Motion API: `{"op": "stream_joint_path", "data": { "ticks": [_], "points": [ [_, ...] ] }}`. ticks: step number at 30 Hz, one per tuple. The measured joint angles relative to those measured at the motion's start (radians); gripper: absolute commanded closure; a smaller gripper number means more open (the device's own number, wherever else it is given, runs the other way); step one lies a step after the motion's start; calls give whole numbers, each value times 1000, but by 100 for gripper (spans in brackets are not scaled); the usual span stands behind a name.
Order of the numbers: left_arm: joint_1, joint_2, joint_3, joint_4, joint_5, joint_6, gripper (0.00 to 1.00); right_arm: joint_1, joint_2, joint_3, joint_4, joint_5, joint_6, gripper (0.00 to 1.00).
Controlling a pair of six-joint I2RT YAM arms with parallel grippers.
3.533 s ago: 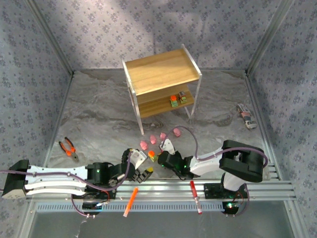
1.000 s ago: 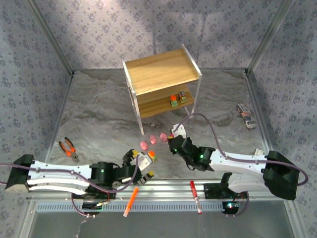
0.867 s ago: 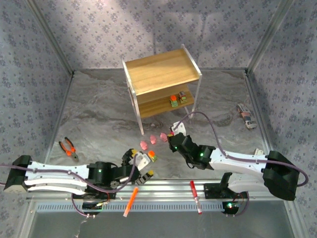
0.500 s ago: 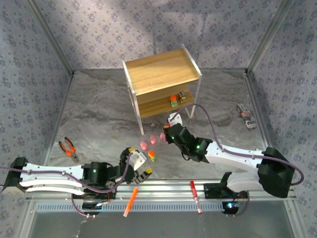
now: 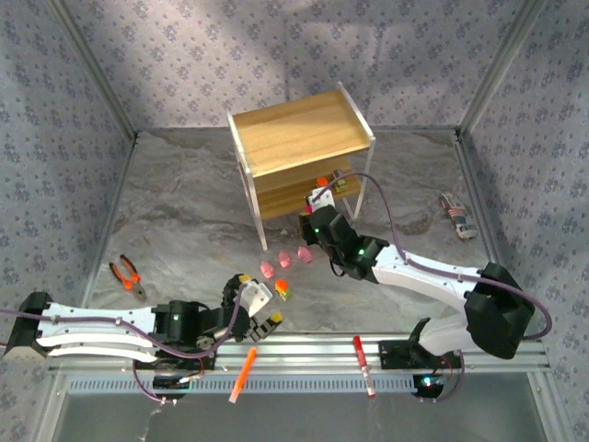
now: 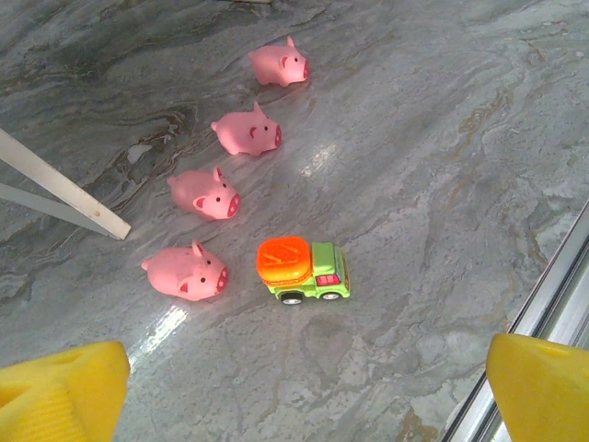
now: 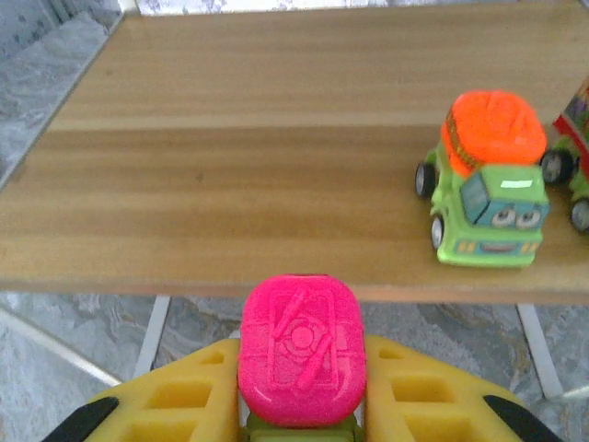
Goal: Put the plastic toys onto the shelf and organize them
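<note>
The two-tier wooden shelf (image 5: 299, 138) stands at the back centre. Its lower board (image 7: 258, 184) carries an orange-topped green truck (image 7: 488, 180), with another toy (image 7: 575, 147) at the right edge. My right gripper (image 5: 313, 217) hovers just in front of that board, shut on a pink-topped toy (image 7: 302, 362). On the floor lie several pink pigs (image 6: 204, 192) in a row and an orange-topped truck (image 6: 304, 270). The truck (image 5: 282, 291) sits just ahead of my left gripper (image 5: 260, 308), which is open, its yellow fingers (image 6: 60, 391) wide apart.
Orange-handled pliers (image 5: 127, 276) lie at the left. An orange marker (image 5: 243, 375) and a red pen (image 5: 363, 365) rest on the near rail. A small grey object (image 5: 457, 216) lies at the right. A white shelf leg (image 6: 64, 193) stands near the pigs.
My right arm has carried the pink-topped toy from beside the pigs up and back to the shelf's lower tier. The left gripper has barely shifted.
</note>
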State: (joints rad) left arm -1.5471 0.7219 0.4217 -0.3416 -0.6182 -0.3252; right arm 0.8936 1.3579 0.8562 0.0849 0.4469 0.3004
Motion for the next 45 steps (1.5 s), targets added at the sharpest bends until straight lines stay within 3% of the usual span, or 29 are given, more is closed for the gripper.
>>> {"op": "stream_joint_path", "data": {
  "ticks": [33, 45],
  "points": [
    [0, 0, 0, 0, 1, 2, 0, -94, 167, 282, -163, -60, -3, 76],
    [0, 0, 0, 0, 1, 2, 0, -110, 208, 294, -187, -82, -2, 76]
  ]
}}
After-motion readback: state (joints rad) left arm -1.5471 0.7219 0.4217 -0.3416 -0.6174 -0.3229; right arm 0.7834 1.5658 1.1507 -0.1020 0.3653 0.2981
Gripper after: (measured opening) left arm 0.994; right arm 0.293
